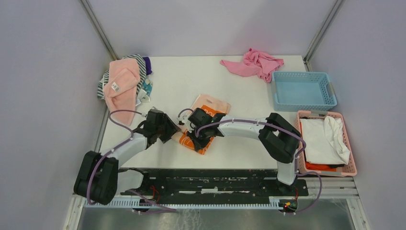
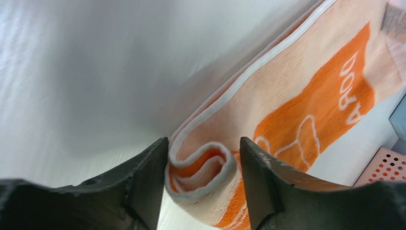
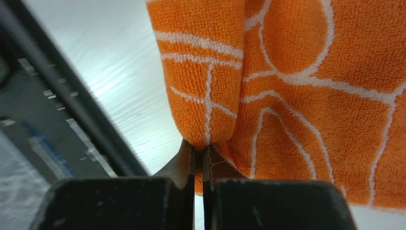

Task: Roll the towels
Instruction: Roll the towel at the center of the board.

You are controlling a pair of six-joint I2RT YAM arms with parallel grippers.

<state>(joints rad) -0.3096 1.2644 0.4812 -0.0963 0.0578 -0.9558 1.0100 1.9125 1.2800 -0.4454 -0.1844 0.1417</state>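
the orange cloth hand towel with white pattern and peach back (image 1: 213, 105) lies on the white table (image 1: 249, 143) near its middle, just ahead of both arms. its near end is wound into a short roll (image 2: 201, 170); the rest lies flat toward the far side.

left gripper (image 2: 203, 163): jaws partly apart, one finger on each side of the rolled end. both inner faces touch the roll, which keeps its coiled shape between them.

right gripper (image 3: 198, 153): jaws almost fully closed, with only a thin slit between them. a fold of the orange cloth is pinched at the fingertips, and the cloth bulges above the pinch point.

in the top view the two grippers sit just beside each other at the near end of the orange towel, left gripper on its left side, right gripper on its right.

the plain pale pink cloth hand towel with white label (image 1: 120, 82) lies at the far left corner of the table, on top of a striped cloth (image 1: 101, 86), well apart from both grippers.

on the right side stand a blue plastic basket (image 1: 303, 101) and, nearer, a pink plastic basket (image 1: 351, 163) holding white cloth.
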